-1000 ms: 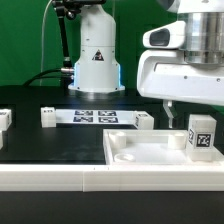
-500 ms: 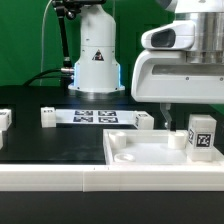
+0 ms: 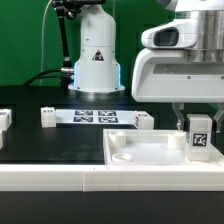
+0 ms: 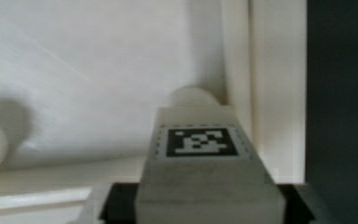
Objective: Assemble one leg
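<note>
The leg is a small white post with a black-and-white tag. It stands upright over the right end of the large white panel, next to a short round peg. My gripper is shut on the leg from above. In the wrist view the leg fills the gap between the two dark fingers of the gripper, tag facing the camera. The panel's white floor and its raised rim lie beyond. Whether the leg's lower end touches the panel is hidden.
The marker board lies behind the panel. Loose white parts sit beside it, behind the panel and at the exterior view's left edge. The arm's base stands at the back.
My gripper has closed in around the leg. The leg still sits in the same place over the panel.
</note>
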Action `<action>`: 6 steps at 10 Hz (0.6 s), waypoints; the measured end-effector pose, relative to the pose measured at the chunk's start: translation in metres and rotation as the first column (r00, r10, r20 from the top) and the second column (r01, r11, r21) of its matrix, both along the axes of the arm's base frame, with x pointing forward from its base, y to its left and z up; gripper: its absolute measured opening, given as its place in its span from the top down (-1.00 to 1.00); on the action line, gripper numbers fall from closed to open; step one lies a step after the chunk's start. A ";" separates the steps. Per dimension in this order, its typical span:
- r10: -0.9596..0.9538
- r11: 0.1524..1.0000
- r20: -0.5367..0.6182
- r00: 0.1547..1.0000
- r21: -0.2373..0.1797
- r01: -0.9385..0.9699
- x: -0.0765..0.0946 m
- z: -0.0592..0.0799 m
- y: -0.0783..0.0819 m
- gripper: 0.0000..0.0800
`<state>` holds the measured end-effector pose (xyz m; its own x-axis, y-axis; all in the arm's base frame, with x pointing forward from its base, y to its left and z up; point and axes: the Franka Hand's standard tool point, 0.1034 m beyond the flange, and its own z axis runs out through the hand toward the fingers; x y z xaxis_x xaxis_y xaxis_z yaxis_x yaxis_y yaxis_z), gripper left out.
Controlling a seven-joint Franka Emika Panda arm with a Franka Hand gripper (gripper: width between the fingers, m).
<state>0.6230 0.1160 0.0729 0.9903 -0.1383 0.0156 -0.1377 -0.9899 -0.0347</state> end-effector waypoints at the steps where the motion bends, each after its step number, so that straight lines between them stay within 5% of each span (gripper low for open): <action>1: -0.017 1.000 -0.001 1.000 0.000 0.017 0.000 0.000 0.000 0.27; 6: -0.435 0.901 0.004 0.901 0.013 0.435 -0.001 -0.001 0.005 0.27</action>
